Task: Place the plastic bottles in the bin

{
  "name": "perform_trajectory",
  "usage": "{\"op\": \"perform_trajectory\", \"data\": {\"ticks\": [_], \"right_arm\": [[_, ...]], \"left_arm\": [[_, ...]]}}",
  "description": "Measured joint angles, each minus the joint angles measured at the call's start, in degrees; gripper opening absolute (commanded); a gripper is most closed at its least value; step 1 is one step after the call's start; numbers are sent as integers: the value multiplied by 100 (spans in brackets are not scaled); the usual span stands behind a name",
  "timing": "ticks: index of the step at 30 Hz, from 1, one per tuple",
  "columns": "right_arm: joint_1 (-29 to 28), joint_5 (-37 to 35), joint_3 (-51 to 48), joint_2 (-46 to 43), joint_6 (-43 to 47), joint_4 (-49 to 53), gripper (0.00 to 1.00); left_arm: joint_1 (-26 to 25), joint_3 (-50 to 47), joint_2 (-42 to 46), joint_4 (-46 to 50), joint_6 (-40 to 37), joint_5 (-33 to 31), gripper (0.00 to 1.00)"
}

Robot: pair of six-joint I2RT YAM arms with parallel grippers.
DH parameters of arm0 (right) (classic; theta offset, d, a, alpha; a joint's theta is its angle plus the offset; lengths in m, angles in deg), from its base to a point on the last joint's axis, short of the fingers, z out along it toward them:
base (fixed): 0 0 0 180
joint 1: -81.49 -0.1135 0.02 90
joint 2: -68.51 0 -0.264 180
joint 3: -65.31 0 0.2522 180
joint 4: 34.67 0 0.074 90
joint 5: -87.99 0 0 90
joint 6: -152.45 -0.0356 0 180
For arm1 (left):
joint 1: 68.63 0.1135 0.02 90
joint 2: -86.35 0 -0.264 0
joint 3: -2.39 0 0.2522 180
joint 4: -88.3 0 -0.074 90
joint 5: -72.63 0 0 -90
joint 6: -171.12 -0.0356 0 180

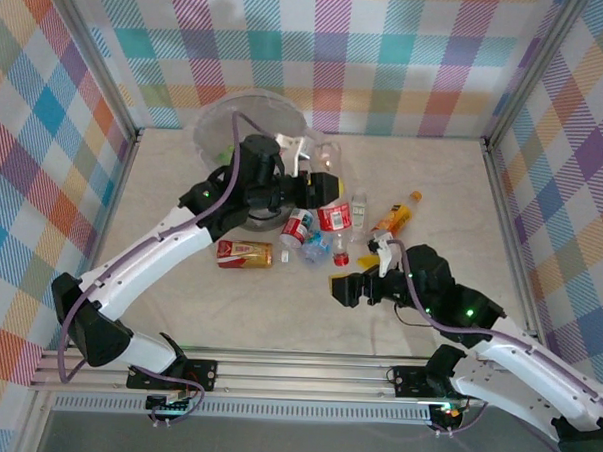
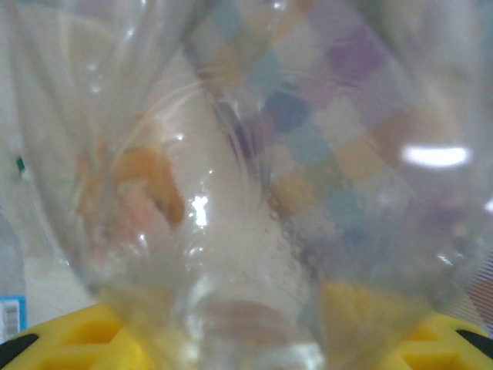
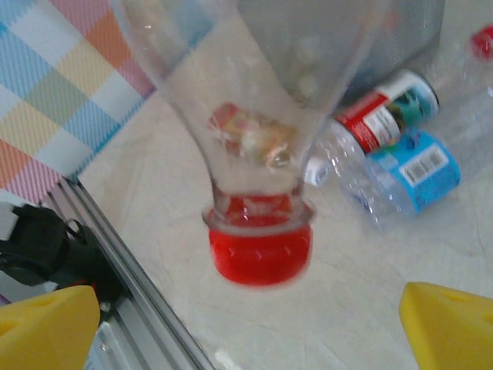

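Note:
The bin (image 1: 214, 122) stands at the back of the table, with my left gripper (image 1: 323, 187) just to its right. In the left wrist view that gripper is shut on the middle of a clear plastic bottle (image 2: 254, 193), whose see-through body fills most of the view. My right gripper (image 3: 250, 327) is open. A blurred clear bottle with a red cap (image 3: 258, 247) hangs cap-first between its spread yellow fingers (image 3: 46, 324) without touching them. Several more bottles lie in a heap (image 1: 316, 237) between the arms, among them a red-labelled one (image 3: 385, 108) and a blue-labelled one (image 3: 412, 169).
A red-and-gold can (image 1: 245, 254) lies left of the heap and an orange bottle (image 1: 397, 215) to its right. The metal rail (image 1: 295, 371) runs along the near edge. Plaid walls close in the other three sides. Bare table (image 1: 178, 311) lies front left.

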Motion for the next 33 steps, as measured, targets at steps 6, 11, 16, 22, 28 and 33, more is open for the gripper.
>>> {"op": "perform_trajectory", "data": {"ticks": [6, 11, 16, 22, 28, 33], "right_arm": [[0, -90, 514, -61, 289, -22, 100], [0, -107, 866, -31, 496, -42, 100], [0, -105, 1008, 0, 588, -48, 100], [0, -105, 1010, -2, 632, -22, 100], [0, -105, 1010, -17, 632, -20, 100], [0, -101, 1010, -17, 632, -20, 100]], "left_arm": [[302, 1346, -341, 1045, -828, -411, 52], [750, 2321, -686, 1696, -1410, -763, 53], [1121, 3285, -1069, 2181, -1880, -1040, 54], [1567, 3794, -1226, 2430, -2315, -1331, 54], [1884, 3884, -1373, 2459, -2750, -1598, 54], [1989, 3884, -1639, 2459, -3073, -1683, 54]]}}
